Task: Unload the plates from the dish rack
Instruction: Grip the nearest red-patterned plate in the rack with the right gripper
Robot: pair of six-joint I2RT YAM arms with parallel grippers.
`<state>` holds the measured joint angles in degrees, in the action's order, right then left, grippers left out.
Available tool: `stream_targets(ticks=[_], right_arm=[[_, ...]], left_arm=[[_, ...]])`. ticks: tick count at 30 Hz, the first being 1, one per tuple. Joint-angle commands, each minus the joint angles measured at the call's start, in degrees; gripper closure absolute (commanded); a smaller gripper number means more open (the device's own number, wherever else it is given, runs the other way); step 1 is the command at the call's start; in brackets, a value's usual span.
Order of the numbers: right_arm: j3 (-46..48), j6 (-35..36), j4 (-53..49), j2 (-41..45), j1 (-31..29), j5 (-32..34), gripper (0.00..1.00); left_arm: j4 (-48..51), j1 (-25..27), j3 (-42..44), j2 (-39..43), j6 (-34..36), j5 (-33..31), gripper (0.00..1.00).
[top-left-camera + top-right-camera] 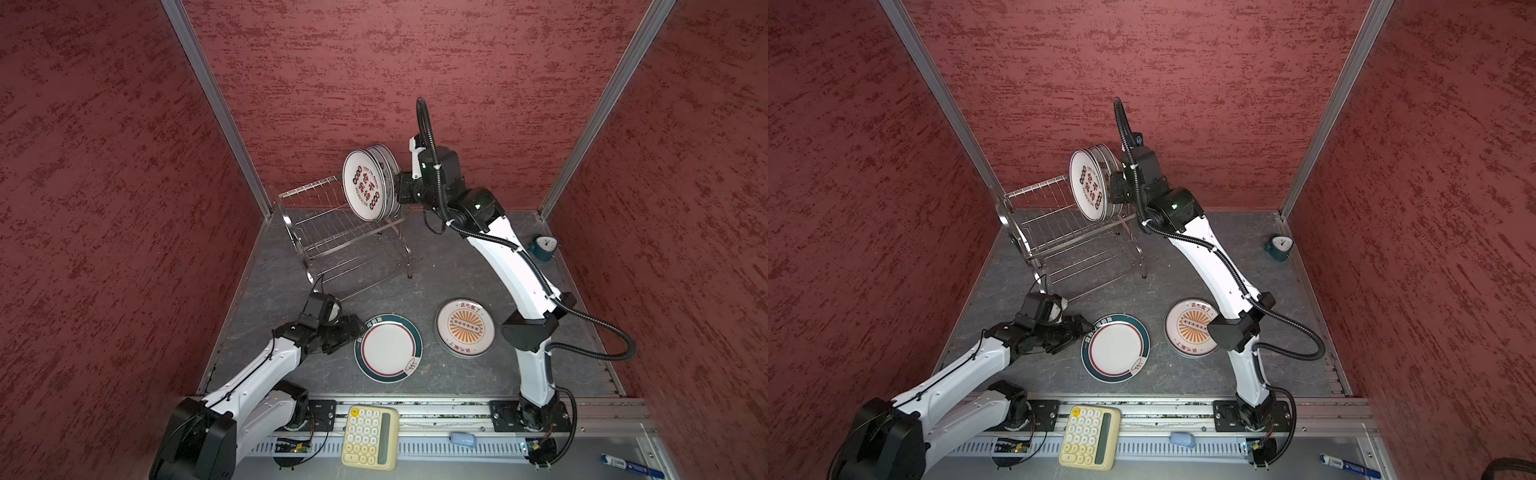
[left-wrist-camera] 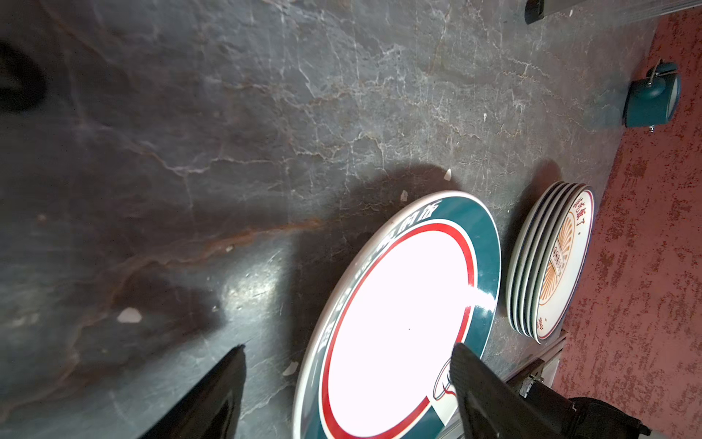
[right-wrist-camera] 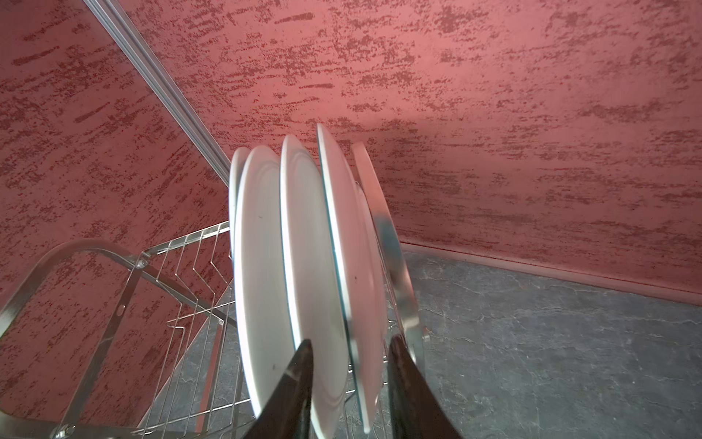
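Steel dish rack (image 1: 293, 226), four visible plates (image 1: 368, 185); one teal-rimmed plate (image 1: 388, 347), one stack (image 1: 465, 328)

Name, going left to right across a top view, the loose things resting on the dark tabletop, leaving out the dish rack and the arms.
teal-rimmed plate → stack of sunburst plates → green alarm clock
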<state>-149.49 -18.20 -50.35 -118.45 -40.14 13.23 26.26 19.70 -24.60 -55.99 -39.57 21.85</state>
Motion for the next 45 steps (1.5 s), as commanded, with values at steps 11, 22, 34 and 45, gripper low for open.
stream_targets(ticks=[11,22,34,45], right_arm=[[-3.1,0.7,1.3,-4.4,0.9,-4.1,0.76],[-3.1,1.3,2.7,-3.5,0.6,-4.7,0.95],[-3.7,6.4,6.0,-0.7,-3.1,9.8,1.00],[-3.9,8.8,9.5,0.6,-4.5,15.3,1.00]], left_arm=[[2.0,-0.8,-2.1,1.4,0.9,-0.2,0.15],[1.7,-1.0,-2.1,1.6,0.9,0.0,0.15],[1.5,-1.0,-2.5,0.8,0.9,0.3,0.15],[1.6,-1.0,-2.7,1.1,0.9,0.3,0.15]])
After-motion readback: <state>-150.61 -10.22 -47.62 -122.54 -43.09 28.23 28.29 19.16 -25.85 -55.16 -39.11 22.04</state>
